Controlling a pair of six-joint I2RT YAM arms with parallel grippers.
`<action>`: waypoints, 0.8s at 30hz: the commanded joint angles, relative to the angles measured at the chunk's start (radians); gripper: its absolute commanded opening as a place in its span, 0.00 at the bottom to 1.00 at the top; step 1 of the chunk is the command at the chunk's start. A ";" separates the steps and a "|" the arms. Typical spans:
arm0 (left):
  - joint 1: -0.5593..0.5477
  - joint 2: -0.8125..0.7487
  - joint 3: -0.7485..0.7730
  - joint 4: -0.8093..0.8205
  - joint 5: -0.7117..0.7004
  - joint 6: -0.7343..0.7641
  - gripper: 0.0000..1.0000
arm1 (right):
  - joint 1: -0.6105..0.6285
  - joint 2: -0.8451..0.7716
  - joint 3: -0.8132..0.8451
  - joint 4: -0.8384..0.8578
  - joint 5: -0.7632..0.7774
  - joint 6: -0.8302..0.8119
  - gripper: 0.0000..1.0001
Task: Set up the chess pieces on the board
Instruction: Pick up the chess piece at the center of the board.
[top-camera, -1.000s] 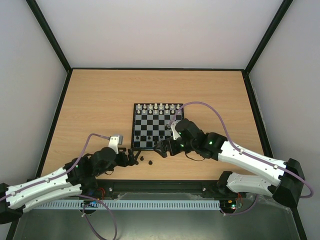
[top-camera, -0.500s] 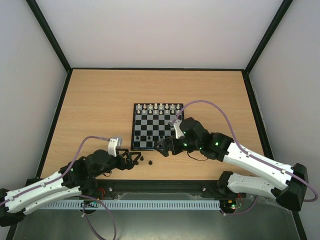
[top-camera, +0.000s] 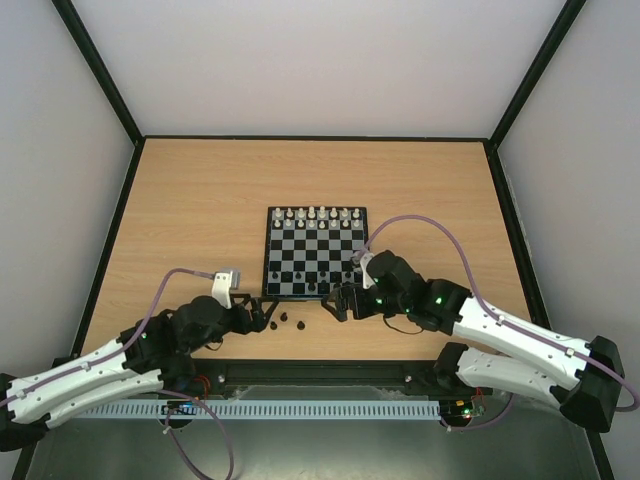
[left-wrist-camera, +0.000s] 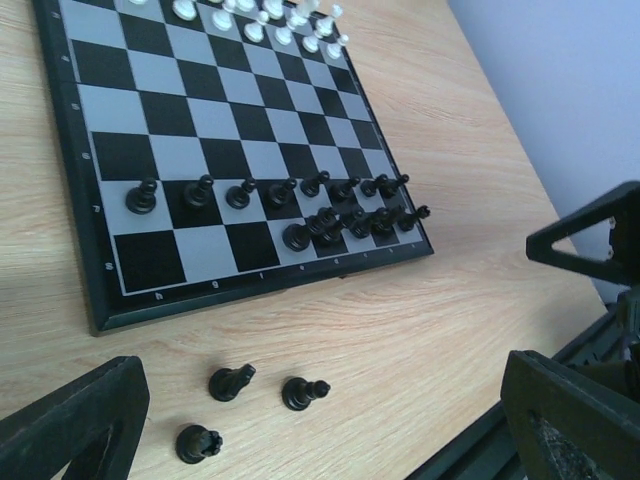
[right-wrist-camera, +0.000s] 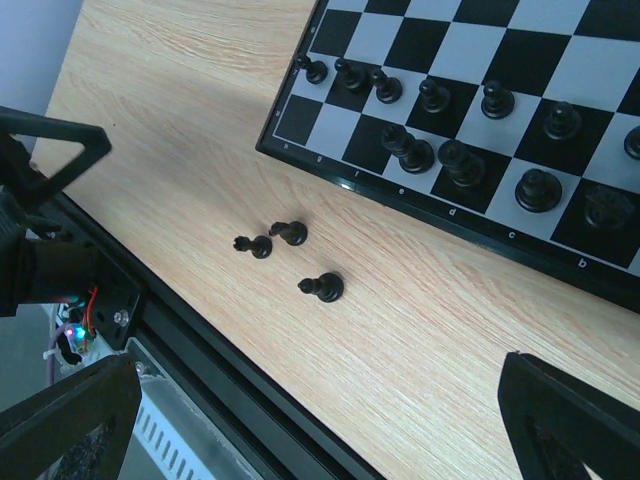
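The board lies mid-table, white pieces along its far side. Dark pawns stand in a row on its near side, with several dark pieces behind them on the nearest row. Three loose dark pieces stand on the wood in front of the board; they also show in the left wrist view and the right wrist view. My left gripper is open and empty just left of them. My right gripper is open and empty just right of them, by the board's near edge.
A black rail runs along the table's near edge, close behind the loose pieces. Black frame posts and pale walls enclose the table. The left gripper's finger shows in the right wrist view.
My right gripper has drawn back from the board's near edge towards the near right. My left arm has pulled back a little. The loose pieces have not moved.
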 joint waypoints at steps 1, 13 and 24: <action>0.000 0.070 0.111 -0.065 -0.078 -0.035 1.00 | -0.004 -0.030 -0.046 0.039 0.009 0.021 0.99; 0.000 0.096 0.051 0.060 -0.087 -0.091 1.00 | -0.004 0.008 -0.040 0.079 -0.047 -0.035 0.99; -0.001 0.181 0.125 0.001 -0.107 -0.077 0.99 | -0.001 0.081 -0.025 0.078 -0.119 -0.036 0.99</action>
